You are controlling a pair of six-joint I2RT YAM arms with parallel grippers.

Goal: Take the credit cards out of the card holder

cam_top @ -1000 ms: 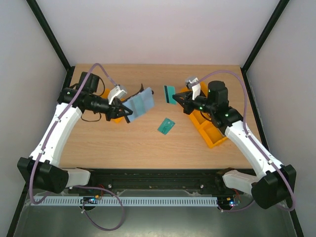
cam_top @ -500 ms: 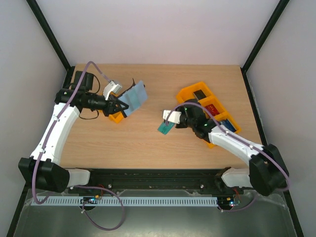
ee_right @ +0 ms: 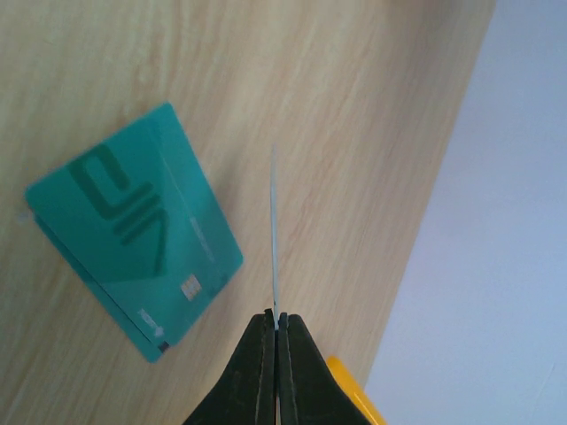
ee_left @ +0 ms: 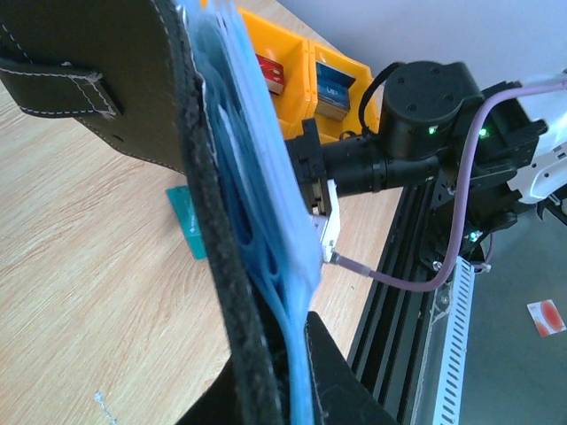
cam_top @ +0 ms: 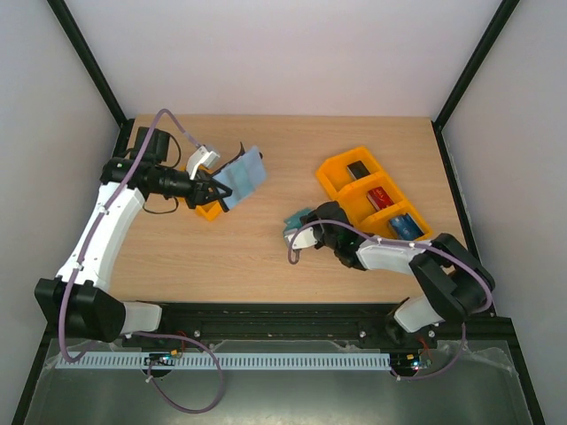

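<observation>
Lowered right jaws pinch edge-on card (ee_right: 274,232) beside flat teal card (ee_right: 133,235)

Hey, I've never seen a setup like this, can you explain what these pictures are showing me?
Two robot arms are bolted to a wooden table. One picture looks down from above; the other two come from a camera on each wrist. The left arm holds an open black card holder up off the table, jaws shut on it. The right arm, low over the table, has its jaws shut on a thin card seen edge-on. A teal card lies flat nearby. An orange tray with compartments sits on the right.
</observation>
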